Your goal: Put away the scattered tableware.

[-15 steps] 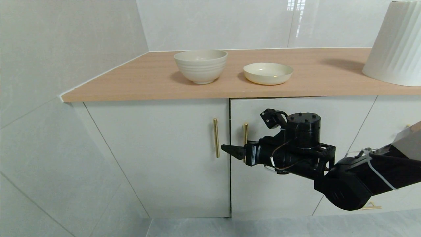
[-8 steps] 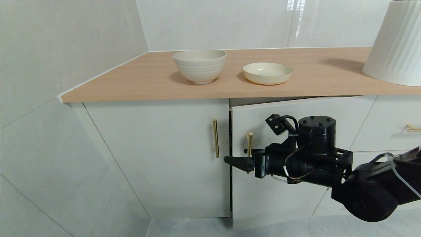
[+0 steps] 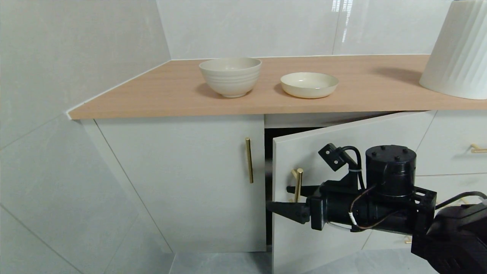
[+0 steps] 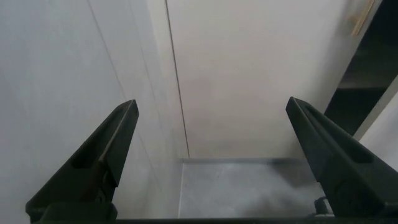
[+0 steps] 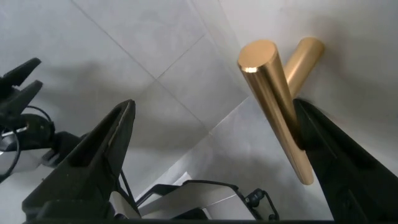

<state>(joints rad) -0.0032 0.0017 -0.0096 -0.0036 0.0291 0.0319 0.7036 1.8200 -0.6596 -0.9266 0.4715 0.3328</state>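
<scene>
A bowl (image 3: 230, 76) and dish (image 3: 309, 84) are set on the wooden countertop (image 3: 159, 95), walled by pale tiles (image 3: 76, 57); the brass handle (image 3: 298, 182) of the ajar door (image 3: 342, 137) is straddled by the wide-spread right gripper (image 3: 278, 197).

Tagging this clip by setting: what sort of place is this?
Probably a kitchen: a wooden countertop carrying a bowl and a shallow dish, tiled walls, and white base cabinets with brass handles.

A big cream bowl (image 3: 230, 76) stands upright on the wooden counter (image 3: 159, 95). A small flat cream dish (image 3: 309, 84) sits near it, not touching.
</scene>
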